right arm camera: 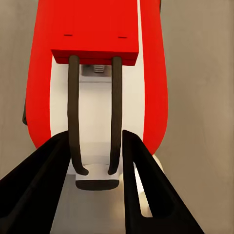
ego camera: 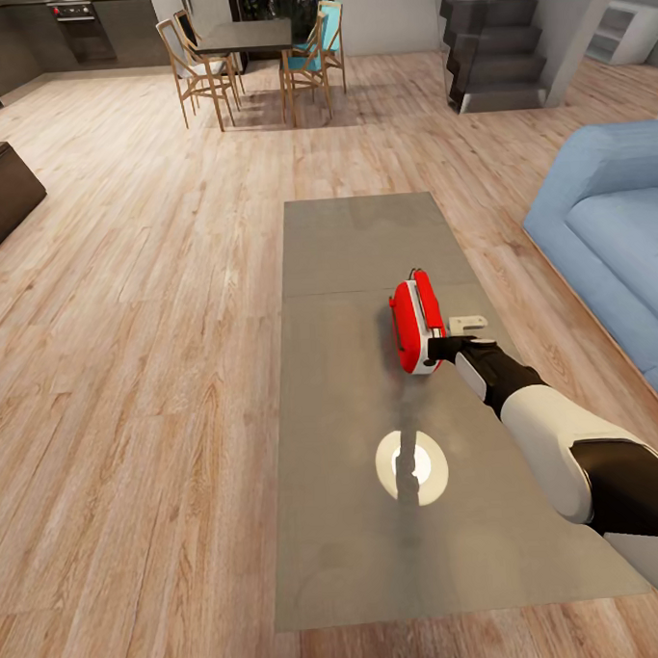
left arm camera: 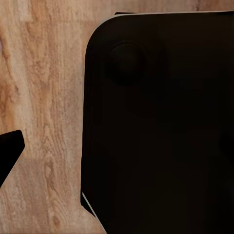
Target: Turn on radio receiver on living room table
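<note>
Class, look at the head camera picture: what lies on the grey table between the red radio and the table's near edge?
In the head view, between the radio receiver and the near edge of the table lies bare glossy top bearing a round white reflection; the right gripper reaches in from the side.

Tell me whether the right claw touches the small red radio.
Cannot tell: right wrist view has the right claw overlapping the red radio, showing neither contact nor gap plainly.

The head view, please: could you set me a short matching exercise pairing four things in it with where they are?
Things:
1. radio
2. sofa
3. chairs
4. right gripper

Places:
A. around the far dark table
B. on the grey table
C. at the radio's near end
D. along the right edge

Pairs: 1-B, 2-D, 3-A, 4-C
</note>
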`<state>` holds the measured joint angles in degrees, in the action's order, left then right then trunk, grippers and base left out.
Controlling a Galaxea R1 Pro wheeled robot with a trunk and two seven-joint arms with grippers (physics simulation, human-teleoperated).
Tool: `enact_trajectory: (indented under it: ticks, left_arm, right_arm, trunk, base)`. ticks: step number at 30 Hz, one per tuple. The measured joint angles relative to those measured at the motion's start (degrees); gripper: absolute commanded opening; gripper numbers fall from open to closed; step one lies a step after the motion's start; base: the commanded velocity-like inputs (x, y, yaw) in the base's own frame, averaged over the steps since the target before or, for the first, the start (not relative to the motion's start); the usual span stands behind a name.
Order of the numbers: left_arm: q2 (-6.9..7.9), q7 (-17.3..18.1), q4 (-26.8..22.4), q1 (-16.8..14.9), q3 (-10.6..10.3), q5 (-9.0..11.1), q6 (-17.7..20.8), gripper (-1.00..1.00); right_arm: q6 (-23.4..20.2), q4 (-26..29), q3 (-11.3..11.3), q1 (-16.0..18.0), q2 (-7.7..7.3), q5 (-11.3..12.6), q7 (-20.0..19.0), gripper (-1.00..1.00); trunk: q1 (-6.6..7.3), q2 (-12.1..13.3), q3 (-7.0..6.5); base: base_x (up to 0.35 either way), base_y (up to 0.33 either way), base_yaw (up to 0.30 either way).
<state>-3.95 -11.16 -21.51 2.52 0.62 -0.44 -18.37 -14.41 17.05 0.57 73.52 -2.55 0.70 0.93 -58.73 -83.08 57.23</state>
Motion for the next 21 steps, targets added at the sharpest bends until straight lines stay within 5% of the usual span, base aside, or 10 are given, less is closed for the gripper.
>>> enact_trajectory:
  ticks: [21]
  left_arm:
    - [0.01,0.0,0.0,0.0,0.1,0.0,-0.1,1.0]
  right_arm:
    - [0.0,0.0,0.0,0.0,0.0,0.0,0.0,-1.0]
  trunk:
    - [0.0,0.0,0.0]
  base:
    - [0.0,0.0,0.0]
